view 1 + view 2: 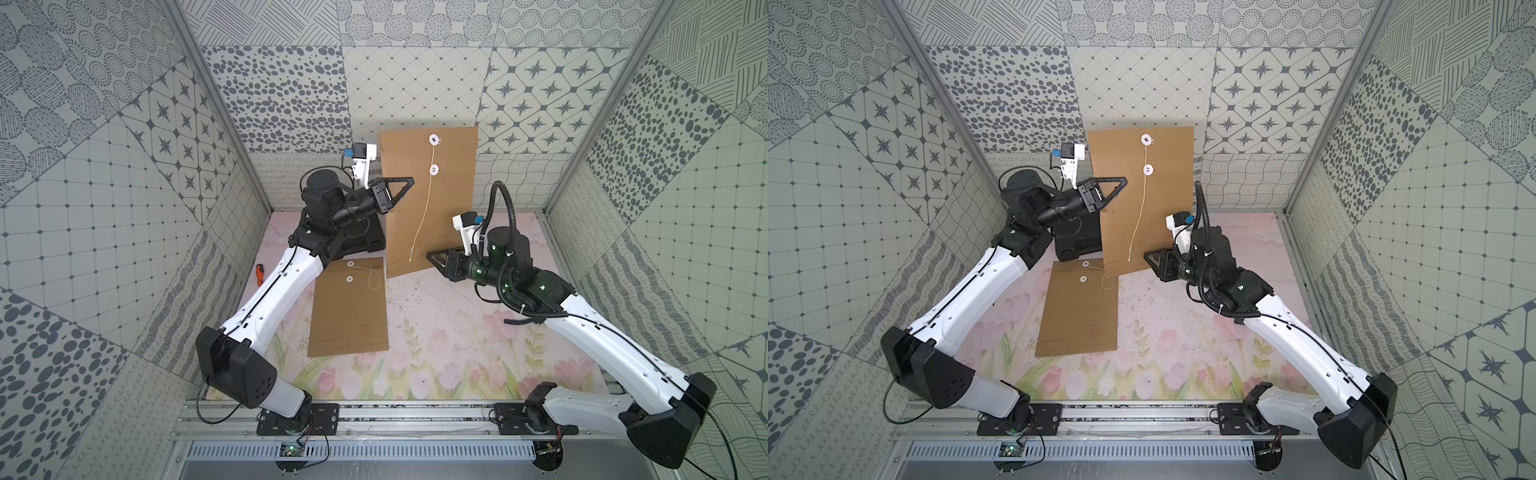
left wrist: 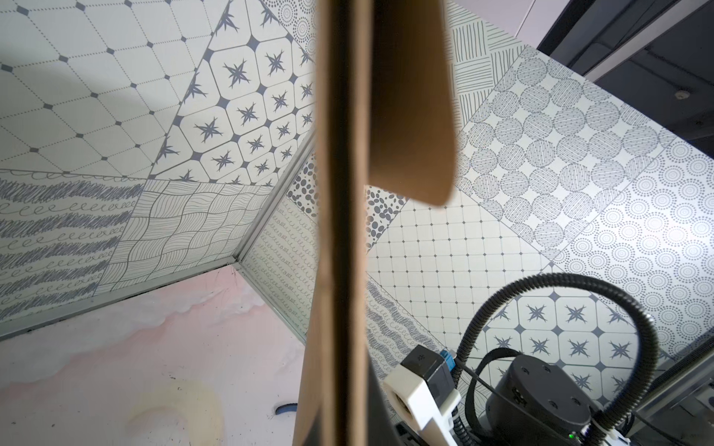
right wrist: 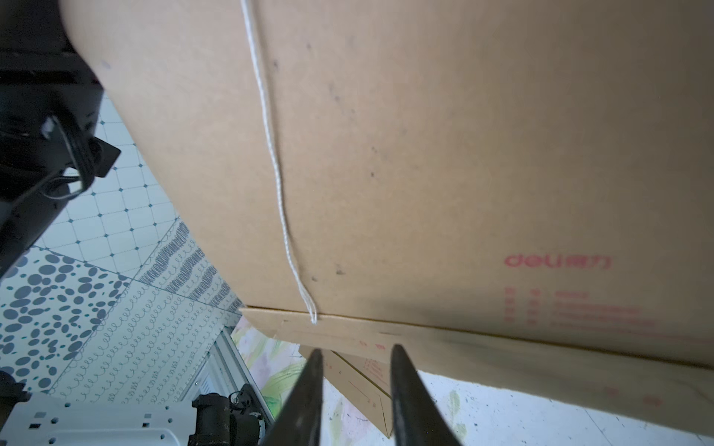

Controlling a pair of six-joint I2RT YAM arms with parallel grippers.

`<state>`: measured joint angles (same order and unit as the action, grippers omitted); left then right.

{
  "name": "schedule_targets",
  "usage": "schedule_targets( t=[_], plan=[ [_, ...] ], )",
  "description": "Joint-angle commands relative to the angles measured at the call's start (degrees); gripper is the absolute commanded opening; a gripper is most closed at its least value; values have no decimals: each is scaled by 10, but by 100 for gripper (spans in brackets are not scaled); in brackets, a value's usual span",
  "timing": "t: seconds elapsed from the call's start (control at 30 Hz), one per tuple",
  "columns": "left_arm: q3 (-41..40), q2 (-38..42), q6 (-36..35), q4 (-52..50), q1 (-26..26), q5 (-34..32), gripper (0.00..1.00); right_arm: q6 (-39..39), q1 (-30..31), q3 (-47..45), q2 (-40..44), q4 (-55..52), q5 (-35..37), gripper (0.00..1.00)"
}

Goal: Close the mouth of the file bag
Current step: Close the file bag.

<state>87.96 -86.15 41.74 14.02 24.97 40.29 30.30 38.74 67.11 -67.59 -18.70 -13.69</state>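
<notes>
standing file bag [image 1: 446, 208] up tall between both arms, toward the back | pinching its side edge tight in left gripper [image 1: 405, 185] | hanging right gripper [image 3: 356, 347] apart, empty, by bottom corner | guessing light, bendy, easy to crease | best grabbing thin floppy string [image 1: 425, 212] near loose end, winding round 2 white buttons [image 1: 433, 169]

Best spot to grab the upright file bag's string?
The string by its loose lower end: it hangs free down the front of the file bag. Come from the front with the open right claw; the left claw pinches the bag's edge.
</notes>
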Motion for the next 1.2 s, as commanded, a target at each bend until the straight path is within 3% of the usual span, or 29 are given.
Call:
schedule_targets(
  t=[0.0, 0.23, 0.57, 1.17],
  plan=[
    [-3, 6, 39, 58, 7, -15, 0, 31, 11, -20, -4, 98, -7, 46],
    [28, 0, 14, 15, 32, -22, 0, 76, 10, -24, -53, 188, -38, 50],
    [39, -1, -23, -13, 64, -48, 0, 108, 10, -14, -77, 247, -13, 44],
    [57, -8, -39, -29, 81, -56, 0, 152, 10, -21, -100, 311, 15, 20]
  ],
)
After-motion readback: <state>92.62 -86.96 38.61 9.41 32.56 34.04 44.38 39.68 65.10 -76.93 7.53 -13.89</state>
